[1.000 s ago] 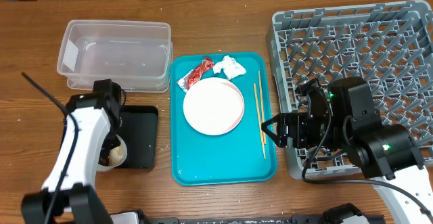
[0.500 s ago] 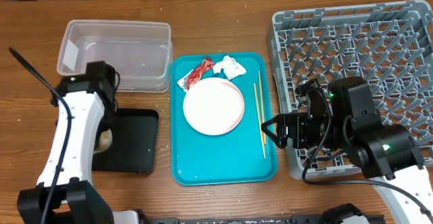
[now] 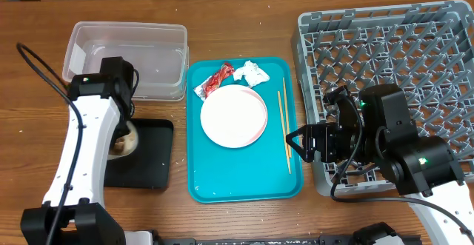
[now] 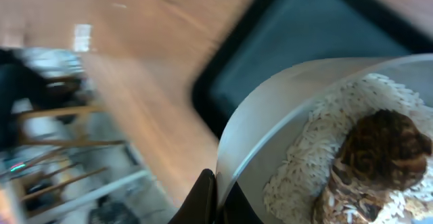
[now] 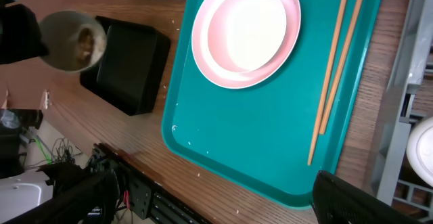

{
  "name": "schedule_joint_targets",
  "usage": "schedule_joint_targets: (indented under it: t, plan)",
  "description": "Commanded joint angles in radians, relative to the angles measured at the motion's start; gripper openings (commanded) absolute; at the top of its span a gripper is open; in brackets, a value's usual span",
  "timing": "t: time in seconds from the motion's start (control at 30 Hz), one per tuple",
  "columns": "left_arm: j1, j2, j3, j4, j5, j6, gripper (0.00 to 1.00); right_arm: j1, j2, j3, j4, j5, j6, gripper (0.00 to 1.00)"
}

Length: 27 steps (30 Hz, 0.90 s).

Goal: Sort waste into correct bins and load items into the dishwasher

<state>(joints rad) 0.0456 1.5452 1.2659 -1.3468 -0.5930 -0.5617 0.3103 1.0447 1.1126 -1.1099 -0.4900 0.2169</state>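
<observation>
My left gripper (image 4: 218,187) is shut on the rim of a white bowl (image 3: 126,143) holding rice-like scraps (image 4: 318,163) and a brown lump. It holds the bowl over the black tray (image 3: 148,156); the bowl also shows in the right wrist view (image 5: 71,41). My right gripper (image 3: 296,143) is open and empty above the teal tray's right side, beside the chopsticks (image 3: 285,126). The pink-white plate (image 3: 233,117), red wrapper (image 3: 215,80) and tissue (image 3: 250,73) lie on the teal tray. The clear tub (image 3: 126,56) stands behind the black tray.
The teal tray (image 3: 244,182) sits mid-table. The grey dish rack (image 3: 392,60) fills the right side, under my right arm. A white dish (image 5: 423,149) shows in the rack at the edge of the right wrist view. A few grains lie on the tray and wood.
My left arm has swung back toward the clear tub, carrying the bowl further back over the black tray. The right arm has not moved.
</observation>
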Motion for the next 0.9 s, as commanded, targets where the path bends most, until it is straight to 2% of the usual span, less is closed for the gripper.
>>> schedule_joint_targets:
  t: [0.0, 0.17, 0.3, 0.43, 0.67, 0.87]
  plan:
    - [-0.060, -0.026, 0.015, 0.045, 0.278, 0.128, 0.04, 0.008, -0.006, 0.013, 0.008, 0.002, -0.009, 0.94]
    - [-0.256, -0.063, 0.017, 0.132, 0.401, 0.202, 0.04, 0.008, -0.006, 0.013, 0.008, 0.002, -0.009, 0.94]
    - [-0.439, -0.055, 0.010, 0.184, 0.411, 0.202, 0.04, 0.008, -0.006, 0.013, 0.003, 0.002, -0.009, 0.94]
    - [-0.563, -0.037, -0.016, 0.226, 0.412, 0.177, 0.04, 0.008, -0.006, 0.013, -0.002, 0.002, -0.008, 0.94]
    - [-0.630, -0.034, -0.148, 0.322, 0.543, 0.173, 0.04, 0.008, -0.006, 0.013, -0.003, 0.002, -0.008, 0.94]
    - [-0.628, -0.034, -0.293, 0.410, 0.562, 0.181, 0.04, 0.008, -0.006, 0.013, -0.003, 0.002, -0.008, 0.94]
